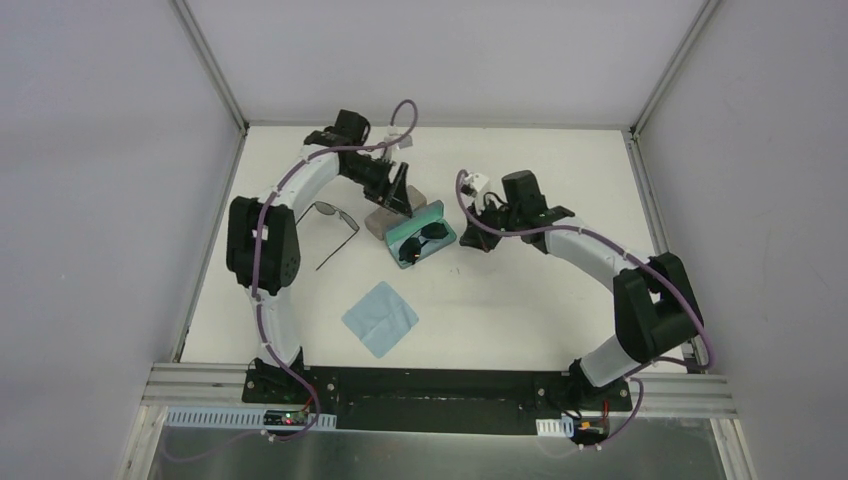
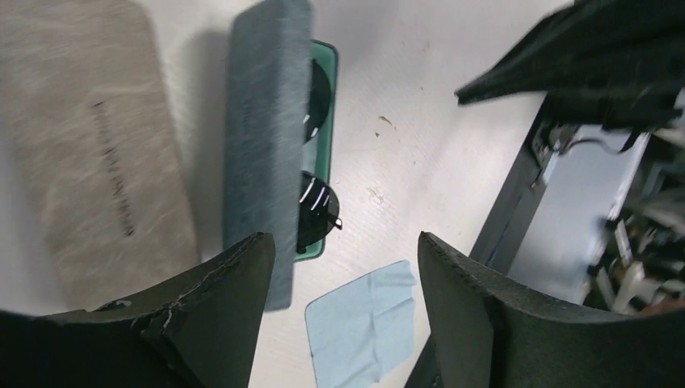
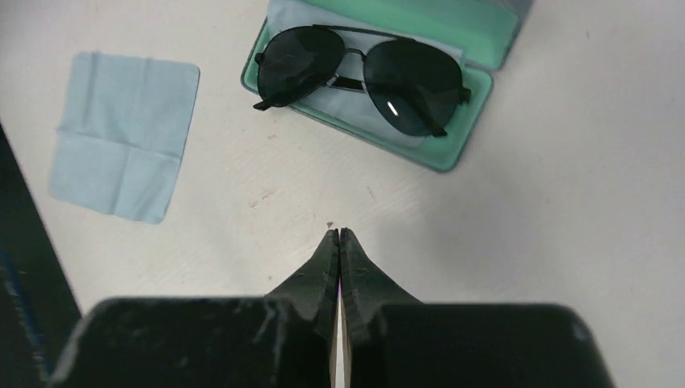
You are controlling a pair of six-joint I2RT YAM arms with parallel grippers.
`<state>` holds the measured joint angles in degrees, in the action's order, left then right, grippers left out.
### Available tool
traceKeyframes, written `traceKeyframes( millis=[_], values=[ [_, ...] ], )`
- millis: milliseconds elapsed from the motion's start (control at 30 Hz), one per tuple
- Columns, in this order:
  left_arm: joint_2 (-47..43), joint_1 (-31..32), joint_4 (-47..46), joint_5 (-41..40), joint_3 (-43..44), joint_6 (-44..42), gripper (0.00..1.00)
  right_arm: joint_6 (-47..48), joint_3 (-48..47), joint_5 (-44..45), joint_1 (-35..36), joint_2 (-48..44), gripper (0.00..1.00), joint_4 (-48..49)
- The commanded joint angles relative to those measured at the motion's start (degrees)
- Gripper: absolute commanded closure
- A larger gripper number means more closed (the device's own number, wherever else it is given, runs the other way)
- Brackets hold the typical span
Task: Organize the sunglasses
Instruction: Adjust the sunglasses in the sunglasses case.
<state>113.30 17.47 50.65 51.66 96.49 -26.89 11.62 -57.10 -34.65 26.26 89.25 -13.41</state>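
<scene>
While one pair of sunglasses [image 1: 424, 243] lay inside the open case [image 1: 416, 222], the overhead view showed a second pair [image 1: 335, 215] left of that case. From the left wrist, the left gripper [image 2: 347, 275] hung spread and empty above the case. From the right wrist, the right gripper [image 3: 339, 234] was pinched together on nothing, just beside the case.

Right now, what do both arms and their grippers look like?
Both the left arm and right arm have white curved links joined by blocky black joints, with a thin purple cable running along each. The left gripper and right gripper have matte black, tapering fingers, slightly scuffed. I see no markings.
</scene>
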Motion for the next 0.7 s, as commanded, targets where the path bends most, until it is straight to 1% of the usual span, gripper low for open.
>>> traceKeyframes(
  millis=[0, 133, 233, 367, 433, 567, 667],
  values=[
    [-3.8, -5.3, -8.0, 2.8, -1.5, 13.2, 0.32, 23.1, -2.2, 2.6, 6.7, 0.6, 1.0, 5.4],
    [-2.9, -6.1, -11.4, -1.0, -3.1, 19.1, 0.35, 30.4, -9.4, 8.7, 14.0, 7.4, 1.0, 3.7],
    [-2.6, -6.3, -13.7, -1.5, -4.6, 22.8, 0.37, 34.5, -13.0, 9.6, 16.7, 11.5, 1.0, 3.1],
    [-2.8, -6.3, -15.1, -0.9, -6.0, 24.8, 0.43, 40.7, -16.8, 9.7, 18.4, 14.8, 1.0, -0.8],
    [-3.0, -6.3, -15.7, -0.9, -6.6, 25.2, 0.44, 43.8, -18.5, 9.1, 18.7, 15.6, 1.0, -3.8],
    [-3.2, -6.3, -16.4, -0.9, -7.8, 26.0, 0.44, 50.1, -18.0, 8.1, 19.2, 15.4, 1.0, -7.9],
    [-3.1, -6.3, -16.5, -0.7, -8.1, 25.9, 0.45, 53.4, -17.0, 9.0, 19.8, 15.3, 1.0, -8.8]
  ],
)
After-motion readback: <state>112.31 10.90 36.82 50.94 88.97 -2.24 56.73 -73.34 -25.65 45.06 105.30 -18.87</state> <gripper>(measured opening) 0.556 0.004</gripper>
